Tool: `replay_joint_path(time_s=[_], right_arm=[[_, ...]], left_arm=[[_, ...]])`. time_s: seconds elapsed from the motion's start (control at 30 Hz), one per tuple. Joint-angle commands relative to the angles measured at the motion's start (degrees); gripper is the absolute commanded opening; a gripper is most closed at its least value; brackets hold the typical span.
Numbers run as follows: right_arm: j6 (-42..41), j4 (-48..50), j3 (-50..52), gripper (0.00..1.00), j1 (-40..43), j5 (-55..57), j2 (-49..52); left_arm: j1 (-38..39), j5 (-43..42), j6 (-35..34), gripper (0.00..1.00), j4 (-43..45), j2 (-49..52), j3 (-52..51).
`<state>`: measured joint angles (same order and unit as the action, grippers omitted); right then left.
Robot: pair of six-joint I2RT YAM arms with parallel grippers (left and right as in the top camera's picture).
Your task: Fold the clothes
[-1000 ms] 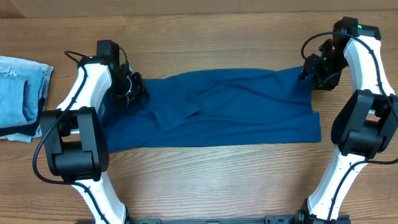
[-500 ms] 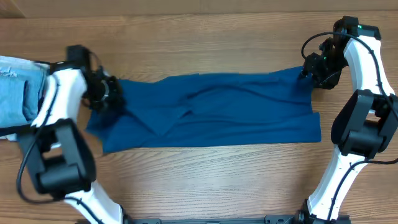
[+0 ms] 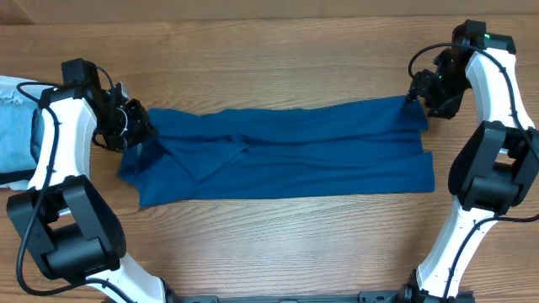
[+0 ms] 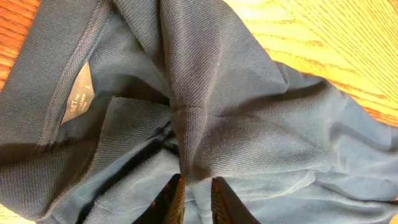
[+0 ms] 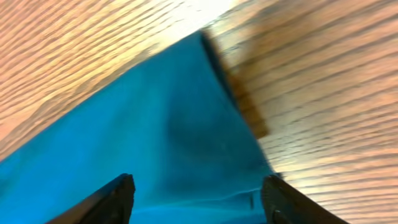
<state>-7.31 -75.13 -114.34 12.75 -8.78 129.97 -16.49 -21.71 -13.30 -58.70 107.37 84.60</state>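
Note:
The deep teal-blue shirt [image 3: 295,151] lies stretched in a long band across the table. My left gripper [image 3: 135,126] is at its left end, shut on a ridge of fabric [image 4: 193,149] beside the collar and its label [image 4: 78,106]; the fingertips [image 4: 197,198] pinch the cloth between them. My right gripper [image 3: 418,94] is at the shirt's far right corner. In the right wrist view its fingers [image 5: 196,186] are spread wide over the shirt's edge [image 5: 155,124], holding nothing.
A pale blue denim stack [image 3: 17,126] with a dark edge lies at the table's left edge, just behind my left arm. Bare wood table [image 3: 278,59] surrounds the shirt at the back and front.
My left gripper has moved left with the shirt's collar end, drawing the cloth out longer and flatter. The right arm has stayed in place.

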Motion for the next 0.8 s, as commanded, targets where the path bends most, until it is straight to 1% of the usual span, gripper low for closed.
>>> replay_joint_path(time_s=[0.0, 0.03, 0.07, 0.13, 0.17, 0.2, 0.23, 0.27, 0.33, 0.37, 0.47, 0.57, 0.67, 0.7, 0.77], right_arm=[[0.07, 1.46, 1.49, 0.7, 0.52, 4.74, 0.11], [0.07, 2.49, 2.99, 0.7, 0.98, 4.52, 0.74], [0.09, 2.78, 4.15, 0.67, 1.6, 2.91, 1.62], [1.95, 4.0, 5.66, 0.65, 2.25, -2.05, 2.21], [2.73, 4.74, 6.29, 0.62, 2.38, -3.56, 2.21], [2.84, 4.9, 6.4, 0.57, 2.47, -4.2, 2.21], [2.8, 4.83, 6.38, 0.45, 2.47, -4.26, 2.19], [2.8, 4.52, 6.34, 0.38, 2.49, -4.42, 2.16], [2.62, 3.76, 6.14, 0.17, 2.49, -4.98, 2.14], [2.62, 3.37, 5.79, 0.13, 2.56, -5.84, 2.03], [2.91, 3.08, 4.42, 0.07, 2.75, -11.28, -0.24], [3.06, 3.06, 3.91, 0.04, 2.78, -11.43, -4.44], [2.64, 2.58, 3.91, 0.04, 3.15, -7.98, -7.23], [2.58, 0.59, 3.91, 0.04, 3.5, -4.61, -7.39], [2.29, -0.9, 4.07, 0.04, 3.96, -2.32, -7.37]], left_arm=[[0.07, -0.42, 1.38, 0.21, -0.07, -0.61, 1.03], [0.07, -0.44, 1.36, 0.21, -0.17, -0.61, 1.01], [0.07, -0.42, 1.36, 0.21, -0.24, -0.61, 1.01], [0.07, -0.42, 1.6, 0.22, -0.31, -0.61, 1.03], [0.07, -0.42, 1.6, 0.22, -0.37, -0.61, 1.03], [0.07, -0.42, 1.6, 0.22, -0.42, -0.61, 1.01], [0.07, -0.42, 1.6, 0.22, -0.42, -0.61, 1.01], [0.07, -0.42, 1.6, 0.22, -0.39, -0.61, 1.03], [0.07, -0.39, 1.88, 0.22, -0.37, -0.61, 1.01], [0.07, -0.39, 2.03, 0.23, -0.39, -0.61, 1.01], [0.07, -0.42, 2.64, 0.23, -0.42, -0.61, 1.01], [0.07, -0.42, 2.64, 0.23, -0.42, -0.61, 1.03], [0.07, -0.42, 2.62, 0.23, -0.42, -0.61, 1.01], [0.07, -0.42, 2.64, 0.23, -0.39, -0.61, 1.01], [0.07, -0.42, 2.64, 0.23, -0.42, -0.61, 1.03]])
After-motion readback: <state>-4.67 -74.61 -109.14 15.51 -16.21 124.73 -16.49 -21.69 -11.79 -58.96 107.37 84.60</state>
